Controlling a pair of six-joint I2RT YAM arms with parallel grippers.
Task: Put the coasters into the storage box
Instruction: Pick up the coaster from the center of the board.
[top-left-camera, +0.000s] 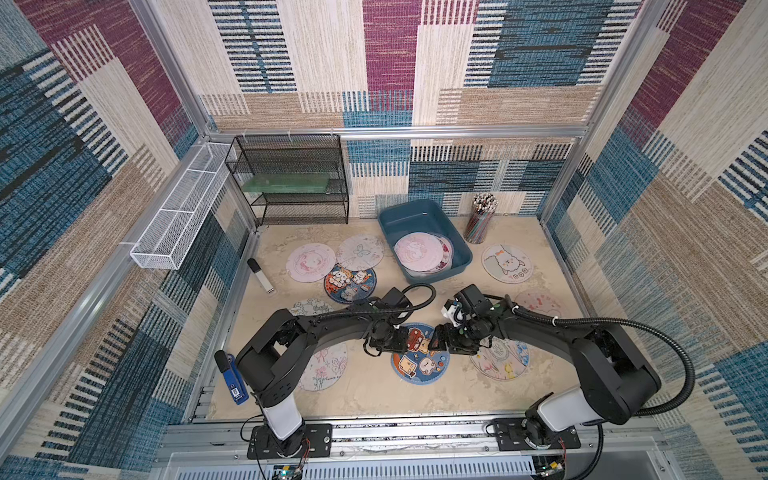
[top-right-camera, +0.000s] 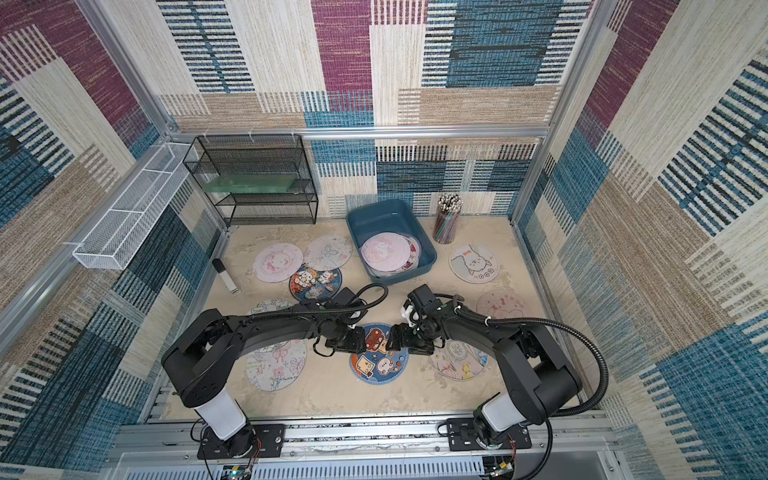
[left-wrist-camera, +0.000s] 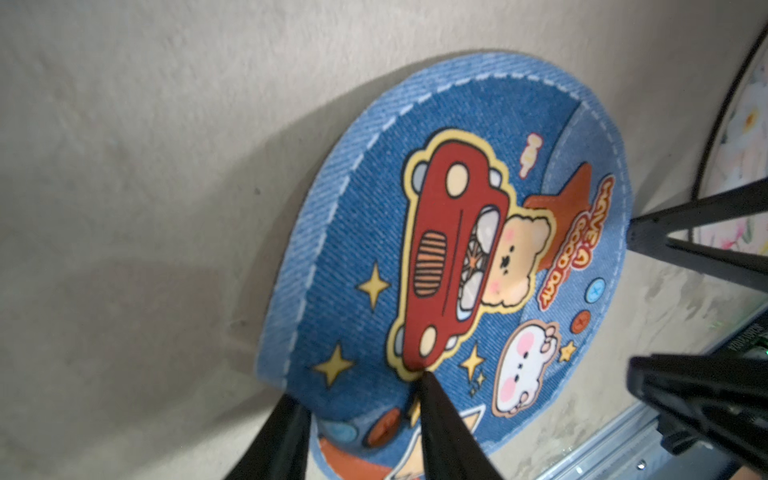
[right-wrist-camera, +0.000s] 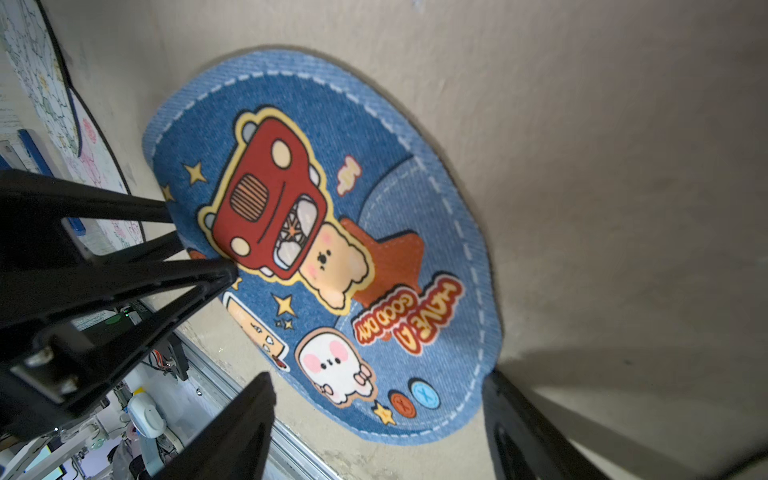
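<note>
A blue denim-print coaster (top-left-camera: 422, 365) (top-right-camera: 380, 365) with a red car lies near the table's front middle. My left gripper (left-wrist-camera: 357, 386) (top-left-camera: 405, 338) is closing on its near edge, one finger on the print and one outside the rim, and the mat bulges up between them. My right gripper (right-wrist-camera: 379, 376) (top-left-camera: 434, 338) stands open, its fingers straddling the opposite edge without touching it. The teal storage box (top-left-camera: 415, 216) (top-right-camera: 382, 216) at the back holds a few pink coasters (top-left-camera: 419, 251). Several more coasters lie loose on the table, among them a pink one (top-left-camera: 311, 262) and a white dog one (top-left-camera: 507, 264).
A black wire rack (top-left-camera: 291, 178) stands at the back left, with a white mesh tray (top-left-camera: 178, 208) on the left wall. A cup of pencils (top-left-camera: 480, 218) sits beside the box. A blue stapler (top-left-camera: 232, 378) and a black-and-white marker (top-left-camera: 261, 276) lie at the left.
</note>
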